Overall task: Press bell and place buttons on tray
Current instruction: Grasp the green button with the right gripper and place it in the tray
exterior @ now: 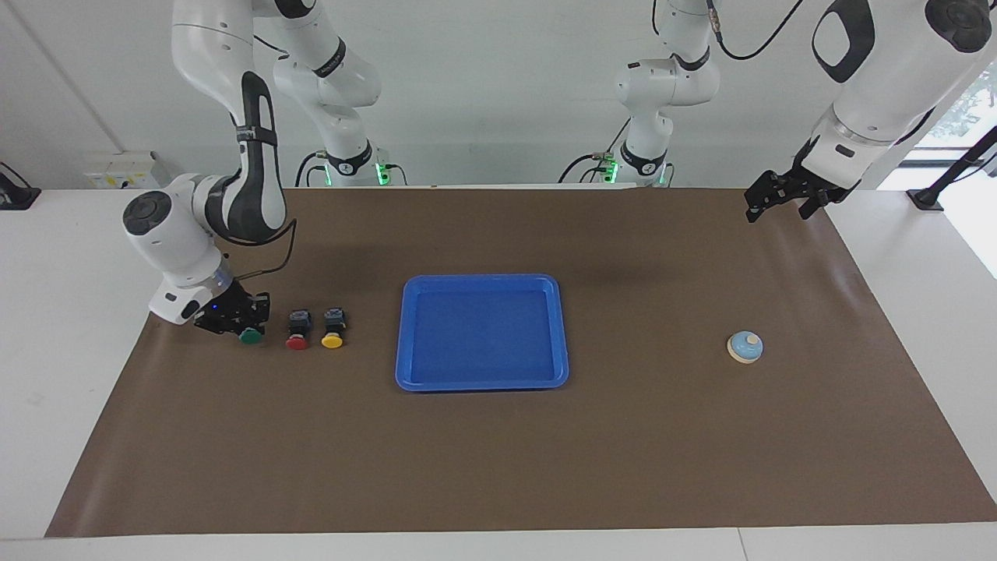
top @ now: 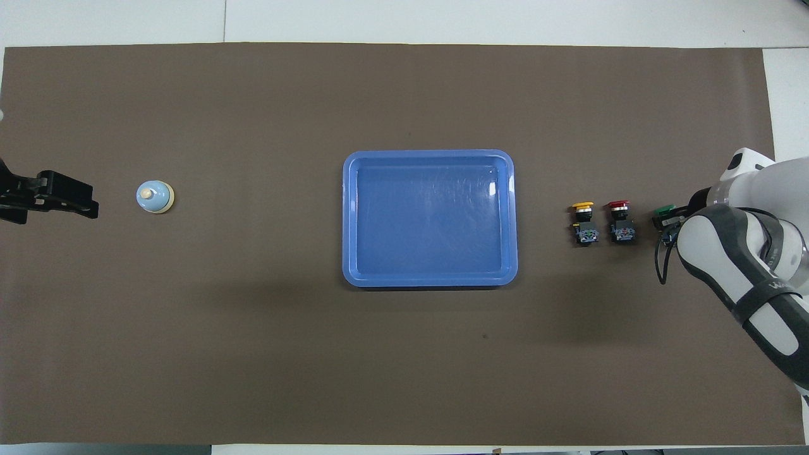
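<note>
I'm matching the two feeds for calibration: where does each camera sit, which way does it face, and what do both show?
Facing view: high across the table, looking at the robots; both arms show in part, right end effector shut on the green button, left end effector open, waiting in the air.
Overhead view: high above the robots' end, looking steeply down; right arm's forearm and left end effector show.
Shared: tray, bell, red button, yellow button.
</note>
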Tool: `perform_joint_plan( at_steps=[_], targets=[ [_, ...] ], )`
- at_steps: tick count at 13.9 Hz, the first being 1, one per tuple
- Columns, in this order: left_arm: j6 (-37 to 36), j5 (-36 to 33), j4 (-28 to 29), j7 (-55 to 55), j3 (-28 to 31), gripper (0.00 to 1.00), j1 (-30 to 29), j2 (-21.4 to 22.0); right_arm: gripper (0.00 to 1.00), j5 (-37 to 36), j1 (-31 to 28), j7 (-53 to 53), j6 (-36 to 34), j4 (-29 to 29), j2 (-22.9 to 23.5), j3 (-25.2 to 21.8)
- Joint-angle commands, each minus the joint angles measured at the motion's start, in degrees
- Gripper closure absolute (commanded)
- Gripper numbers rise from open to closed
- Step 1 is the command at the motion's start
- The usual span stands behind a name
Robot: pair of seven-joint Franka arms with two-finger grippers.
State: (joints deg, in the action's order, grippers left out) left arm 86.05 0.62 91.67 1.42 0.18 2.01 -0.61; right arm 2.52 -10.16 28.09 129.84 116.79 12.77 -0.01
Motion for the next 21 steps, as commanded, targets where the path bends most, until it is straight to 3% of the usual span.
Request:
perform_joint_plan(
  at_steps=[1, 5, 8, 11, 15, 21],
  targets=[
    [-0.71, 0.00, 0.26, 0.07, 0.26, 0.00, 0.10, 0.61, 0.90, -0.06, 4.07, -9.24, -7.12, -5.16, -1.00, 0.36],
    [-0.71, 0.00, 0.26, 0.07, 0.26, 0.00, 0.10, 0.61, 0.90, 0.03, 16.36, -34.79, -14.96, -11.31, -0.82, 0.36],
    [-0.71, 0.00, 0.26, 0.07, 0.26, 0.00, 0.10, 0.61, 0.94, 0.55, 25.68, -52.48, -14.36, -11.59, -0.73, 0.36],
    [-0.71, 0.00, 0.26, 0.07, 0.26, 0.00, 0.10, 0.61, 0.94, 1.26, 32.90, -62.52, -11.20, -11.33, 0.58, 0.36],
    [-0.71, 0.00, 0.26, 0.07, 0.26, 0.00, 0.10, 0.61, 0.93, 1.08, 33.98, -62.64, -4.87, -10.89, 5.06, 0.36],
    [-0.71, 0.00, 0.26, 0.07, 0.26, 0.00, 0.10, 0.61, 0.91, 1.08, 34.06, -61.05, -1.35, -9.75, 6.39, 0.36]
  ],
)
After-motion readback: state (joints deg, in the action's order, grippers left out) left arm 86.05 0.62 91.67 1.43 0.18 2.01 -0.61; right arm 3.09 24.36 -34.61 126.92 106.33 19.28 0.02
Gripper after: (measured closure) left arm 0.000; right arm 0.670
